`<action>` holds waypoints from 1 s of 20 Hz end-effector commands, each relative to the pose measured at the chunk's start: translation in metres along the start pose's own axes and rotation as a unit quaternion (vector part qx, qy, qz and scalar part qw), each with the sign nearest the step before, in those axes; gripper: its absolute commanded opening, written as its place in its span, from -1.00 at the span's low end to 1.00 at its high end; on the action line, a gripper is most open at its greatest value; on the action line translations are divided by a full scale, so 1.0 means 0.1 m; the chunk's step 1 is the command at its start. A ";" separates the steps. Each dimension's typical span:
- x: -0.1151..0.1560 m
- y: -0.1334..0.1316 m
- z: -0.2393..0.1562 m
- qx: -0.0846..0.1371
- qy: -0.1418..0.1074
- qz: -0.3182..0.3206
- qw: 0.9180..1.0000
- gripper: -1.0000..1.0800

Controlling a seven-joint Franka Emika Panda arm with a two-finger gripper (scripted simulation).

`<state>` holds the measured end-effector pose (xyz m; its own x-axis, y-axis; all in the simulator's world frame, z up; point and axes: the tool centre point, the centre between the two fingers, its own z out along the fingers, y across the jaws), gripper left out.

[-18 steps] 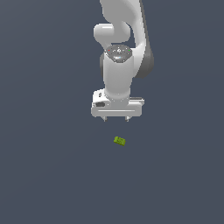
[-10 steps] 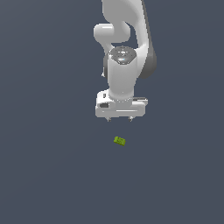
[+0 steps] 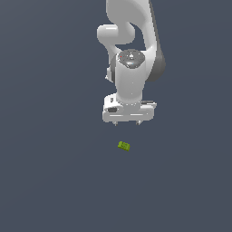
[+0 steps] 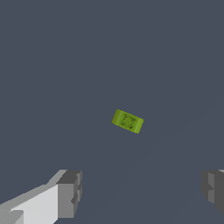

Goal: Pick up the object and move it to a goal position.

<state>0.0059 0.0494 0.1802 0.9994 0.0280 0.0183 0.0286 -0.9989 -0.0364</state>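
**Lime-green block lies free on floor, gripper spread wide above it**

Lime-green blocky piece [image 3: 123,146], tiny, w/ darker green faces, sits on the flat dark grey-blue surface [image 3: 45,172], lying skewed rather than square to the frame edges. Nothing touches it. In the wrist view the same piece [image 4: 127,121] shows as a short rounded-edge slab w/ a darker mottled patch on its upward face, tilted diagonally.

Going left to right in the exterior view: bare surface on the exterior view's left, then the white Franka arm [image 3: 131,54] approx. centre, bare surface again on the exterior view's right. Arm comes down from the top edge, a rounded elbow joint bulging toward the exterior view's left, then a thick vertical wrist section w/ a grey round cap facing the camera. Wrist points straight down; the wide white hand bar sits level at its end.

White robot gripper [image 3: 128,121] hangs above the piece, clearly apart from it, the piece just off toward the exterior view's left of gripper centre. Only short finger stubs show under the bar there. Wrist view: two grey fingertips [image 4: 70,192] stand far apart at opposite edges, nothing between them, so jaws are spread and holding nothing.
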 end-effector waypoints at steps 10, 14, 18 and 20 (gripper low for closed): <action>0.03 0.02 0.10 -0.004 -0.002 -0.052 0.999 0.92; 0.06 0.03 0.18 -0.007 -0.003 -0.091 0.996 0.92; 0.08 0.04 0.28 -0.009 -0.005 -0.141 0.990 0.92; 0.10 0.05 0.34 -0.011 -0.007 -0.170 0.985 0.92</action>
<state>0.0154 0.0464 0.1510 0.9470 0.3209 0.0143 0.3211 -0.9470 -0.0119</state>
